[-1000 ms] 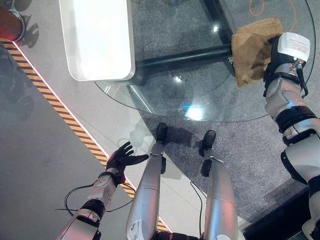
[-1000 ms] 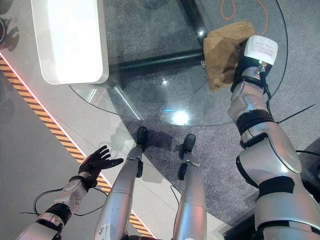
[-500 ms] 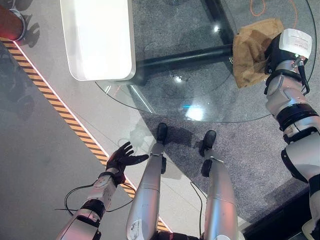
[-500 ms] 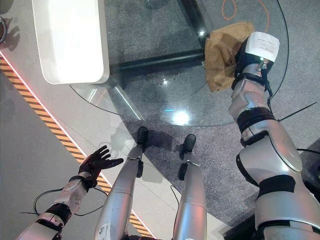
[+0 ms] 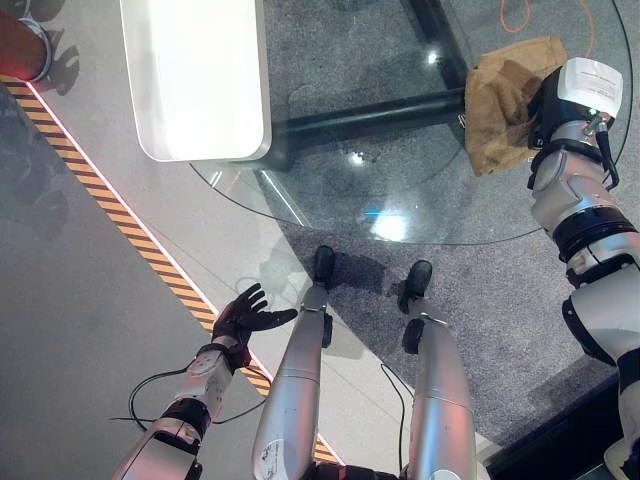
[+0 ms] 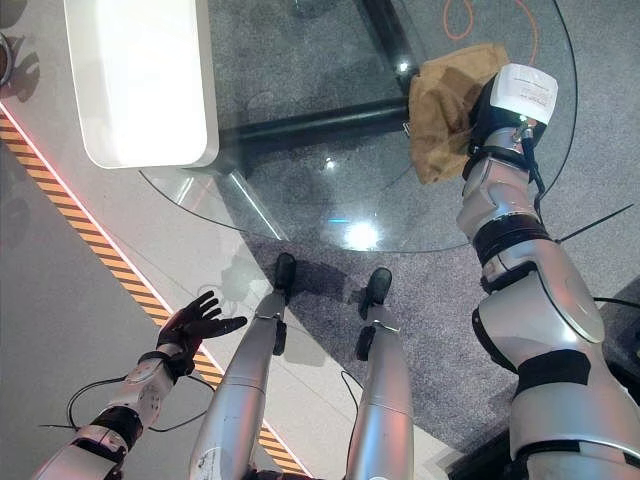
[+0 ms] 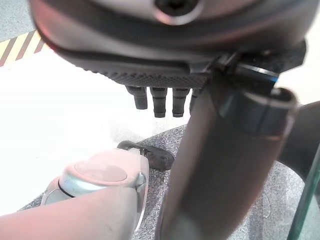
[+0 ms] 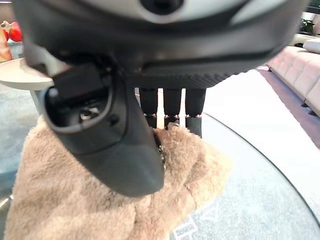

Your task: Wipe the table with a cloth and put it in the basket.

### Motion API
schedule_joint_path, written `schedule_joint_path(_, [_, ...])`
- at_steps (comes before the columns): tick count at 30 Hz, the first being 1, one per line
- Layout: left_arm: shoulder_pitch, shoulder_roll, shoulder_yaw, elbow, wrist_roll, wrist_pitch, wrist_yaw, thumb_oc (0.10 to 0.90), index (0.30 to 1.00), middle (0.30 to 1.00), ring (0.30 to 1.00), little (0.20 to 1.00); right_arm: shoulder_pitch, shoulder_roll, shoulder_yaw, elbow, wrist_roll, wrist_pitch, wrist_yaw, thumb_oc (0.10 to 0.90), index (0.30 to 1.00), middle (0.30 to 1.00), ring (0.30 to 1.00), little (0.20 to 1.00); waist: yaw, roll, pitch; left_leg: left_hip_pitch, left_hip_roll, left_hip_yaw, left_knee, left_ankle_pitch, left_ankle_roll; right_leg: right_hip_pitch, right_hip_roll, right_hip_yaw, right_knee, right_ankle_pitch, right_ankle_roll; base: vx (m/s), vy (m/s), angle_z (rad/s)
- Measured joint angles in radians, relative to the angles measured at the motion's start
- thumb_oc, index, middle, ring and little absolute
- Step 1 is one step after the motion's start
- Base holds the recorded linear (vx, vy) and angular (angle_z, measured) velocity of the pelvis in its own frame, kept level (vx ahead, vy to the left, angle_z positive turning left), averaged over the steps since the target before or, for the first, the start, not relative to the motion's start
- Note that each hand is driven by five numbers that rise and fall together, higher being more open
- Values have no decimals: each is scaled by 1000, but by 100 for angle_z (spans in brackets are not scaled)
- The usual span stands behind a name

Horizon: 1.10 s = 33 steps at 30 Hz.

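Cloth [image 5: 505, 100] lies bunched on far right part of glass table [image 5: 400, 200], near its rim. Right hand [image 8: 170, 107] on cloth, fingers straight, pressing down into pile, not curled round it. Left hand [image 5: 250, 315] low at near left, off table, fingers spread, holding nothing. Judgement: wiping under way, most of glass not yet covered. Basket drop still to do. White basket [image 5: 195, 75] at far left.

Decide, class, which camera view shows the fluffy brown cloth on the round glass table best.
The right wrist view: the fluffy brown cloth is close, its pile visible, with the right hand pressing straight fingers onto it. Both eye views show the whole cloth lying on the round glass table, smaller and partly behind that hand.
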Motion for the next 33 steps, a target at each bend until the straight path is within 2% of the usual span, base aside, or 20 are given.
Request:
schedule_joint_path(22, [0, -8, 1, 0, 0, -4, 2, 800, 900, 900, 900, 900, 2, 20, 1, -55, 41, -17, 10, 100, 300, 300, 300, 200, -19, 2, 1, 2, 0, 0, -1, 0, 0, 0, 1, 1, 1, 0, 0, 0, 0, 0])
schedule_joint_path(28, [0, -25, 2, -1, 0, -7, 3, 800, 900, 900, 900, 900, 2, 30, 2, -100, 40, -17, 23, 100, 300, 300, 300, 200, -19, 20, 0, 4, 0, 0, -2, 1, -1, 0, 1, 1, 3, 0, 0, 0, 0, 0])
schedule_joint_path(33, [0, -41, 2, -6, 1, -7, 4, 800, 900, 900, 900, 900, 3, 41, 3, -112, 40, -17, 29, 100, 300, 300, 300, 200, -21, 21, 0, 12, 1, 0, -17, 9, -6, 0, 1, 2, 3, 1, -1, 0, 0, 0])
